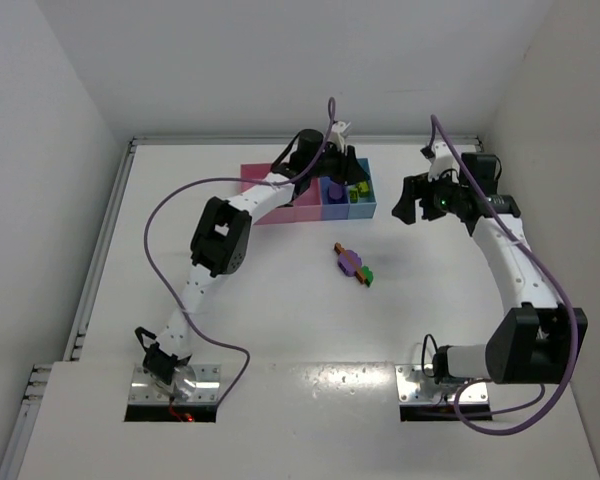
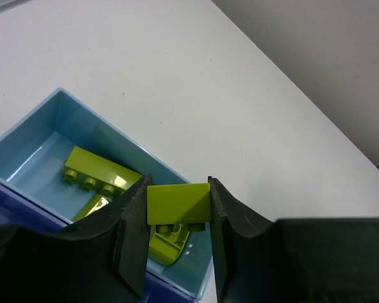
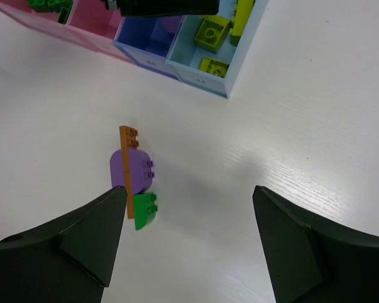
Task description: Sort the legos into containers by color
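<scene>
"Yellow-green brick [image 2: 177, 205] clamped in my left gripper [image 2: 177, 189], jaws closed on its flat sides. It hangs above the light blue tray [image 2: 41, 164], where a long yellow-green brick [image 2: 98, 173] already lies."

"Where over the tray, exactly?"

"Near one corner, as my left wrist view shows it, not the middle. That's my worry. If I let go here, I think it could clip the rim and hop out onto the table [image 1: 230, 320], or tip across into the purple-blue tray [image 1: 332, 208] next door. There's another yellow-green piece directly under it too, so it may land on studs and bounce."

"Could it stick to a finger?"

"Possibly. The grip looks square, but if one pad drags as I release, the brick would swing sideways before it falls. I'd nudge inward and lower first."

"And your right side?"

"My right gripper [image 3: 188, 192] is spread wide and carrying nothing. It hovers over the table above the leftovers: a purple brick [image 3: 142, 170], an orange strip [image 3: 126, 142] and a green brick [image 3: 145, 213], all touching. I can't tell whether they're snapped together. If they are, one pinch lifts three colours at once, and whichever tray I choose ends up wrong."
</scene>
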